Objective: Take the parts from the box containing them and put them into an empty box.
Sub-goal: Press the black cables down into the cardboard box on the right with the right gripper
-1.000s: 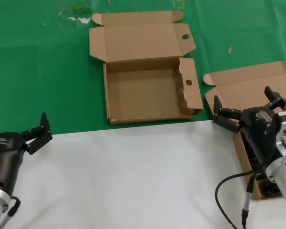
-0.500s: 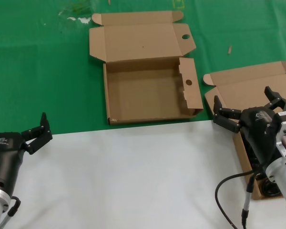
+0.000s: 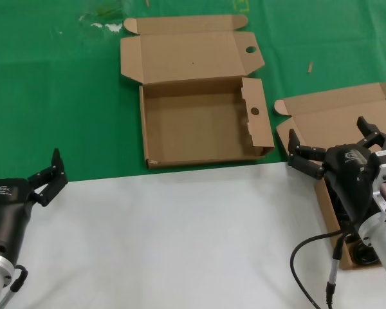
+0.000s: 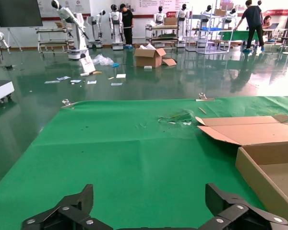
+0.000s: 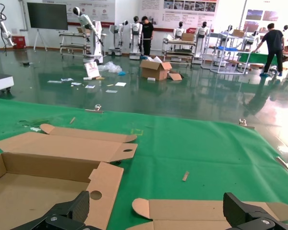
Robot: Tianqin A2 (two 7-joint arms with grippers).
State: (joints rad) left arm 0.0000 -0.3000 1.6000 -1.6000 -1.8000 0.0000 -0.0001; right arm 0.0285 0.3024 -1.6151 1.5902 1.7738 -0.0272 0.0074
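The right hand [image 3: 334, 147] is positioned over the shallow brown cardboard mailer box containing the parts [image 3: 321, 119], at the right edge of the worktop [image 3: 180, 238]; its fingers are spread wide and grip nothing. This box lies with its plain lid folded back onto the green cloth [image 3: 51, 96], and most of its interior is hidden behind the right arm. The parts, black power cords tied in bundles [image 3: 363, 252], are visible only as a dark patch inside the box beside the arm. The empty shallow brown cardboard box with round punched holes [image 3: 199, 129] lies open on the green cloth near the centre, just left of the right hand, with one round hole in its lid corner and one in its right side flap; nothing lies in its tray. The left hand [image 3: 22, 174] is at the left edge of the worktop, at the boundary between the white surface and the green cloth, with fingers spread wide and nothing held. In the left wrist view both black fingertips [image 4: 67, 211] frame bare green cloth.
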